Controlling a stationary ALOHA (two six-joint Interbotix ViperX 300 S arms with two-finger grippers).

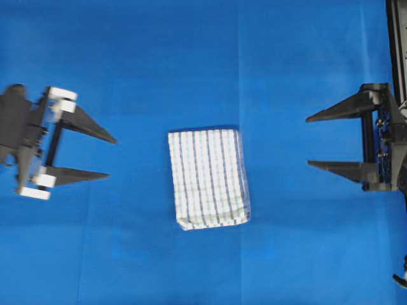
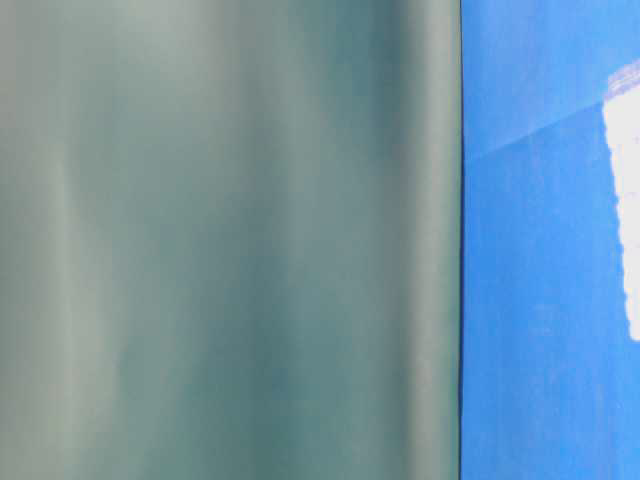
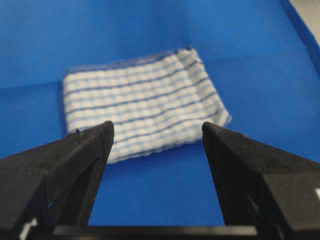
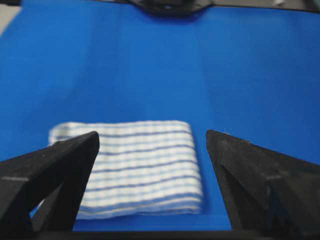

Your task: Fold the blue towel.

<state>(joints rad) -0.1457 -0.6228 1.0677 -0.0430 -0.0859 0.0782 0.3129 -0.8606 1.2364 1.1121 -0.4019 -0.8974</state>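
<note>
The blue towel lies folded into a small thick rectangle at the middle of the table, white with thin blue stripes. It also shows in the left wrist view, in the right wrist view, and as a blurred white patch at the right edge of the table-level view. My left gripper stands open to the left of the towel, well apart from it, with nothing between its fingers. Off to the right, my right gripper is open and empty too, pointing at the towel.
A plain blue covering spreads over the whole table. A grey-green blurred surface fills most of the table-level view. Part of the arm's black frame runs along the right edge overhead.
</note>
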